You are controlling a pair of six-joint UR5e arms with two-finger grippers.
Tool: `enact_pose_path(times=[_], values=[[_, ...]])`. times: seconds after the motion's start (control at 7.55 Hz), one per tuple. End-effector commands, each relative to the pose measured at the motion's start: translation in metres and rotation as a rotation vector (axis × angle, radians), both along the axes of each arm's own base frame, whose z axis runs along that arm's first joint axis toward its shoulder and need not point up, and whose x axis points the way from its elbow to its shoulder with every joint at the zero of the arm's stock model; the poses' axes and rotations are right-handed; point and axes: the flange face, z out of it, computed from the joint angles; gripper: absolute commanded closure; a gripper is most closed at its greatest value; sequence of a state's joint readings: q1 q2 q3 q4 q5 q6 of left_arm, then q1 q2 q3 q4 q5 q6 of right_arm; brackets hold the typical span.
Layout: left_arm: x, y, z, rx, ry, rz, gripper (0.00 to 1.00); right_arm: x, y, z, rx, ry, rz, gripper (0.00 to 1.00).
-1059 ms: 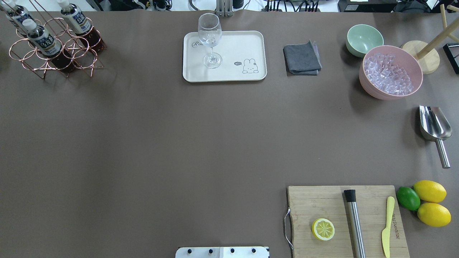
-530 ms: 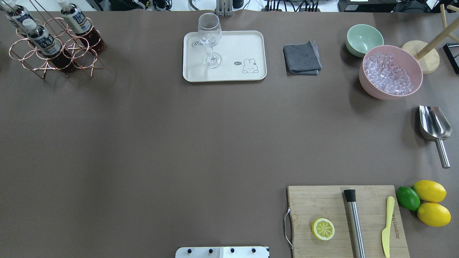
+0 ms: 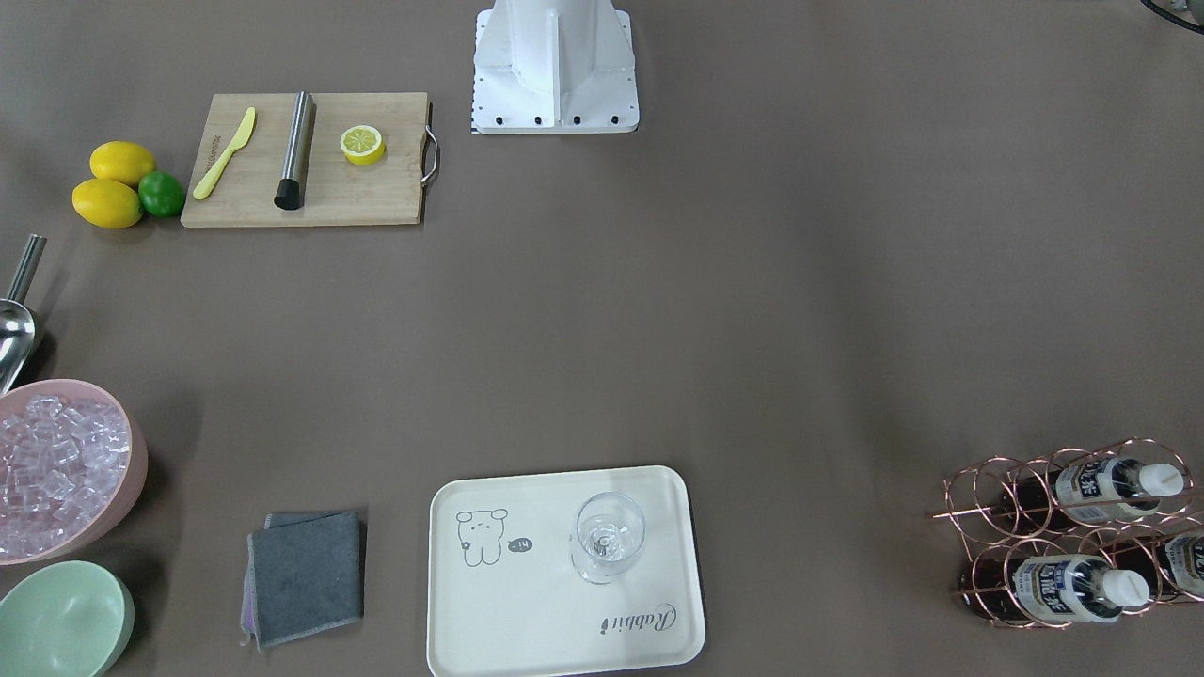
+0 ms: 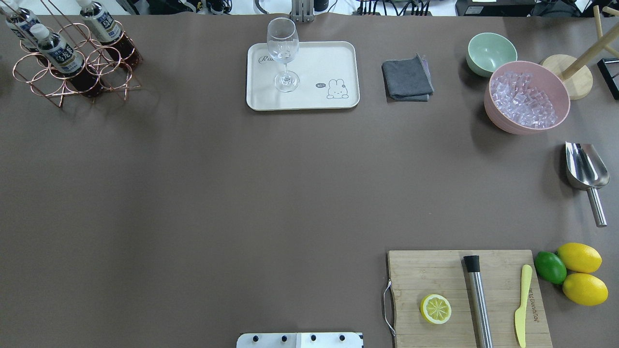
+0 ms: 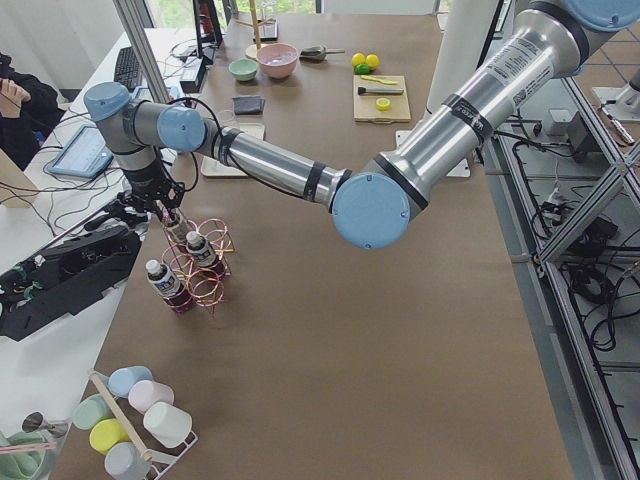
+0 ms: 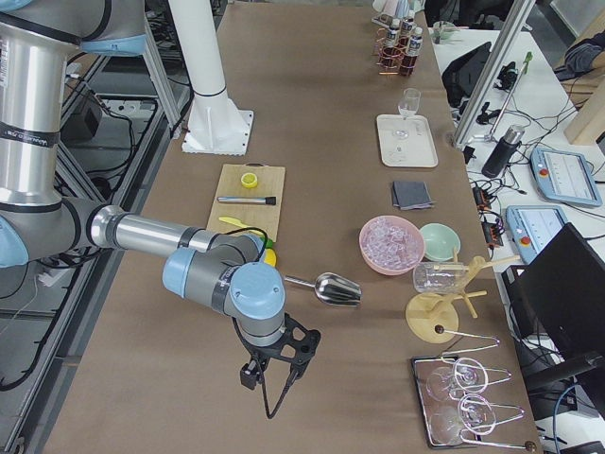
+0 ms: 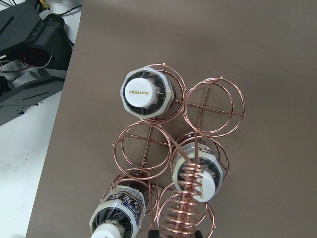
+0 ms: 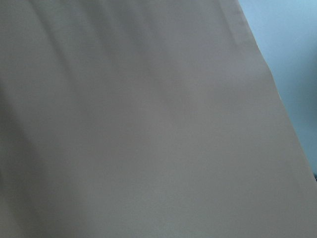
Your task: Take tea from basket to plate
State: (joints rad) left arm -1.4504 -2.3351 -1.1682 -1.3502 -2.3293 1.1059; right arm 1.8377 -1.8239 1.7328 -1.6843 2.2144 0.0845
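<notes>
Three tea bottles [image 4: 58, 50] stand in the copper wire basket [image 4: 60, 94] at the table's far left corner. The left wrist view shows their white caps [image 7: 146, 94] from above. My left gripper [image 7: 177, 234] is over the basket, and the coiled handle [image 7: 190, 198] runs up between its fingertips at the view's bottom edge. It also shows at the handle's top in the exterior left view [image 5: 167, 212]. The cream tray [image 4: 314, 63] holds only a wine glass [image 4: 283, 53]. My right gripper [image 6: 274, 402] hangs over bare table far from both; I cannot tell whether it is open or shut.
Right of the tray lie a grey cloth [image 4: 407, 79], a green bowl [image 4: 491, 53], a pink bowl of ice [image 4: 527, 96] and a metal scoop [image 4: 585, 169]. A cutting board [image 4: 435, 275] with a lemon half, and whole lemons [image 4: 580, 258], sit front right.
The basket with its bottles has shifted very slightly. Nothing else on the table has moved.
</notes>
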Motion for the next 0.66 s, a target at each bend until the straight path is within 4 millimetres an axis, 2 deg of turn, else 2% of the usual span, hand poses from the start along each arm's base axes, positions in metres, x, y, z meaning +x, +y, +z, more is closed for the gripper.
enact_pose_path(times=[0.0,0.13,0.26,0.4,0.53], values=[[-0.011,0.027,-0.031,0.000,0.045,-0.009,1.00,0.000,0.000,0.000,-0.002,-0.002,0.003,0.00],[-0.014,0.049,-0.070,0.006,0.046,-0.010,1.00,0.000,-0.001,0.000,0.000,-0.002,0.004,0.00],[-0.017,0.079,-0.123,0.078,0.040,-0.020,1.00,0.000,-0.001,-0.002,0.003,-0.002,0.004,0.00],[-0.025,0.110,-0.158,0.075,-0.035,-0.067,1.00,0.000,-0.003,-0.005,0.009,-0.005,0.006,0.00],[-0.023,0.133,-0.188,0.105,-0.028,-0.097,1.00,-0.001,-0.006,-0.014,0.028,-0.018,0.009,0.00]])
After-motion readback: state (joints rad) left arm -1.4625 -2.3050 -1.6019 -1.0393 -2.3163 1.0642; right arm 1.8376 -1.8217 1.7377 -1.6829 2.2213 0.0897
